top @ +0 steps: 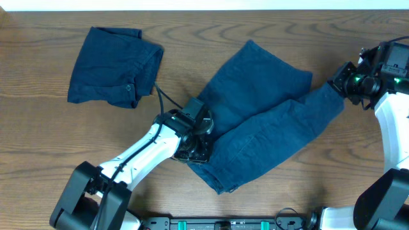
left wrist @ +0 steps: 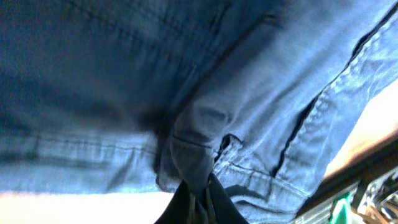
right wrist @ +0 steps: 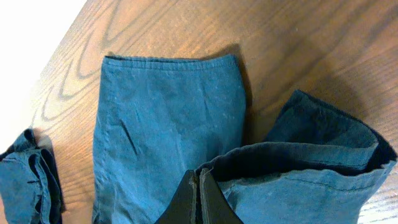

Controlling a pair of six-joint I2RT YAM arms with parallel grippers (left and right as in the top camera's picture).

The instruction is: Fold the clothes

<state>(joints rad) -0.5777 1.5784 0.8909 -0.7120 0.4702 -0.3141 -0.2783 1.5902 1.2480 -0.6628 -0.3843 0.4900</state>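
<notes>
Limp navy fabric shorts point(left wrist: 249, 106) pinched in my left tool point(left wrist: 198, 183); right tool point(right wrist: 198, 177) clamps leg hem point(right wrist: 298, 155); grip seams.

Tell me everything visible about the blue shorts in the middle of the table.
The shorts are dark blue soft cloth with stitched seams and hems. They lie only partly on the wooden table, two legs spread apart, slightly wrinkled. The left end effector pinches the waist end; the right end effector pinches one leg's hem.
</notes>
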